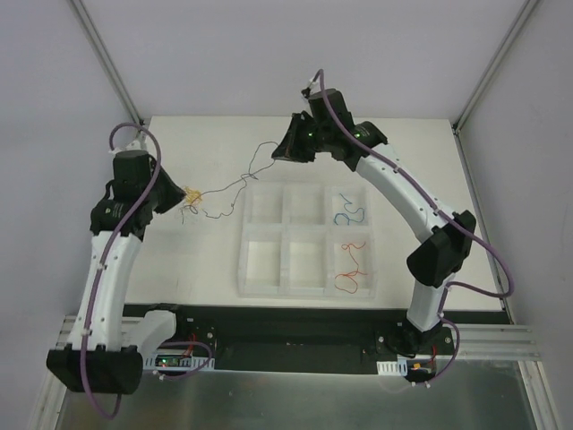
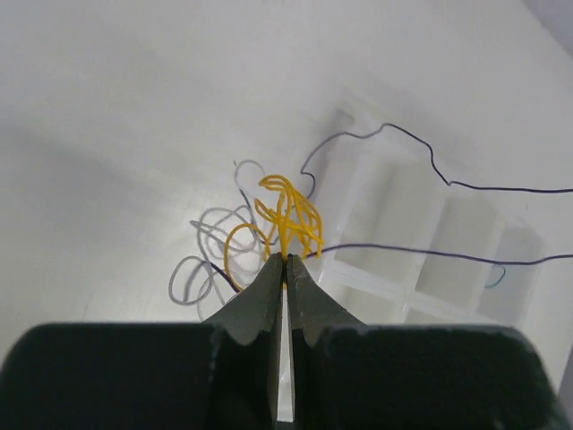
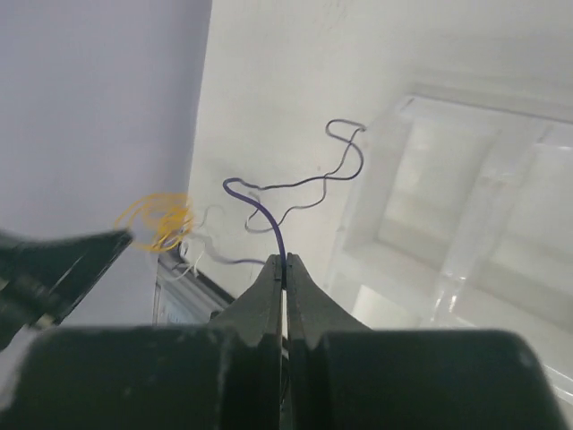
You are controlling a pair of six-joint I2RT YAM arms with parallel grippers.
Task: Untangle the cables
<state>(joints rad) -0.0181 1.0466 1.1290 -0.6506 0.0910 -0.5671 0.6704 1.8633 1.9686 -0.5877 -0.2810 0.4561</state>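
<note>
My left gripper (image 1: 185,196) is shut on a curly yellow wire (image 1: 192,195), held above the table left of the tray. In the left wrist view the fingertips (image 2: 286,260) pinch the yellow loops (image 2: 286,210). A thin dark purple wire (image 1: 235,184) runs from that tangle up to my right gripper (image 1: 279,152), which is shut on it partway along at its tips (image 3: 285,260). The dark wire spans over the tray in the left wrist view (image 2: 501,188). The yellow tangle also shows in the right wrist view (image 3: 161,219).
A clear compartment tray (image 1: 243,260) lies mid-table. A blue wire (image 1: 347,213) lies in its upper right cell and a red wire (image 1: 351,269) in its lower right cell. The tray also shows in the wrist views (image 2: 376,278) (image 3: 376,260).
</note>
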